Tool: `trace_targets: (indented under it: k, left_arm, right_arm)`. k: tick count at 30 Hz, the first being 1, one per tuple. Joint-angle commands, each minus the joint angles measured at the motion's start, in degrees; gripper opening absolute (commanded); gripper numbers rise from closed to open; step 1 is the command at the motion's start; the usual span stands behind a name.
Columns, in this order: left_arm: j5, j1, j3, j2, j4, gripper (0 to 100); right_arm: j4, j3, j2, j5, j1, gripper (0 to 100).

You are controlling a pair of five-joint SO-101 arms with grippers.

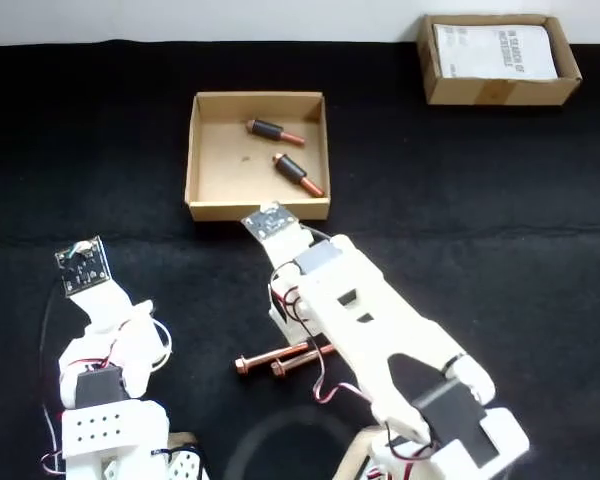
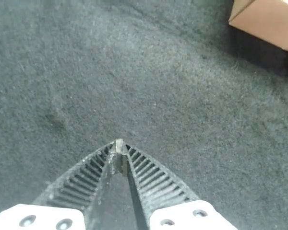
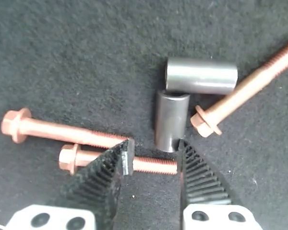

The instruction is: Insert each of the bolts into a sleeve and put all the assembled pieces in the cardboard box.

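Note:
My right gripper is open just above the black mat. Between its fingers lie the threaded end of a copper bolt and the near end of a dark sleeve. A second sleeve lies crosswise just beyond it. Another bolt rests beside the first, and a third bolt lies angled next to the sleeves. Two bolt heads stick out from under the right arm. The cardboard box holds two assembled pieces. My left gripper is shut and empty over bare mat.
A second cardboard box with a printed sheet stands at the back right. A corner of the cardboard box appears in the left wrist view. The left arm is folded at the front left, the right arm in the front middle.

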Motion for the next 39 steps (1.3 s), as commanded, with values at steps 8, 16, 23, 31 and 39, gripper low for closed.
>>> trace_targets:
  k: [8,16,23,31,39]
  left_arm:
    - [-0.35,-0.66,1.63,-1.19,-3.52,1]
    - [-0.35,-0.48,4.09,-6.2,-3.52,1]
    - [-0.35,-0.4,3.91,-6.11,-3.52,1]
    - [0.26,1.54,-5.67,-6.11,11.6,1]
    - [-6.68,7.87,-32.75,-5.41,29.36,1]
  right_arm:
    - [-0.22,-8.13,10.95,0.09,0.92,12.6]
    - [0.13,-12.7,17.54,0.0,1.1,1.0]
    - [8.13,-21.49,15.34,-0.35,4.18,0.9]
    - [24.13,-39.25,4.35,-0.44,4.26,0.9]
    - [31.08,-40.4,-3.38,-3.16,5.58,0.9]
